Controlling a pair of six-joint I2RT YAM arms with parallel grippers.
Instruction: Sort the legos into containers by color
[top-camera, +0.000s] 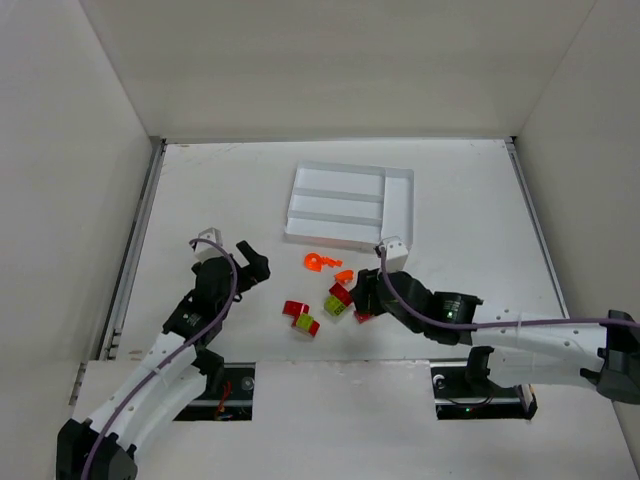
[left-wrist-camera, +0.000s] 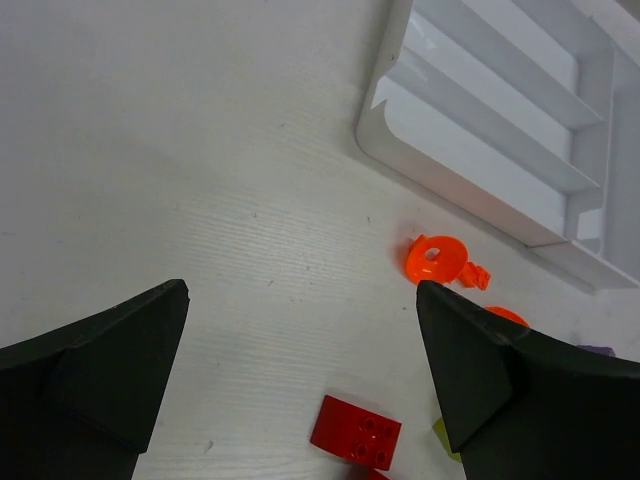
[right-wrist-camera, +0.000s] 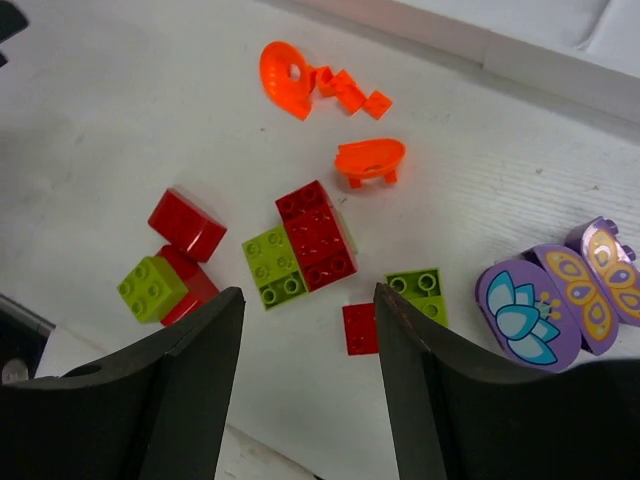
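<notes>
Ideally the right claw (right-wrist-camera: 305, 320), less open than the left claw (left-wrist-camera: 300, 300), should drop squarely over the red brick (right-wrist-camera: 315, 235) among the legos (top-camera: 335, 305) scattered on the surface (top-camera: 230, 190) just near of the tray (top-camera: 340, 182).

Loose legos (top-camera: 337, 303) scattered on the counter (top-camera: 220, 190), just in front of the white tray (top-camera: 345, 214).

The tray lies flat, with three long slots side by side and one crosswise slot at its right end. Every piece sits outside it, near its front edge:
- an orange ring piece (right-wrist-camera: 288, 75) with a short linked tail
- an orange dome (right-wrist-camera: 370, 158)
- a long red brick (right-wrist-camera: 316, 235) overlapping a lime brick (right-wrist-camera: 270, 265)
- a loose red block (right-wrist-camera: 186, 222)
- a lime cube (right-wrist-camera: 150, 288) on another red piece
- a small red tile (right-wrist-camera: 360, 328)
- a lime square (right-wrist-camera: 418, 293)
- a purple flower piece (right-wrist-camera: 525, 315) touching a purple butterfly piece (right-wrist-camera: 592, 278)
</notes>
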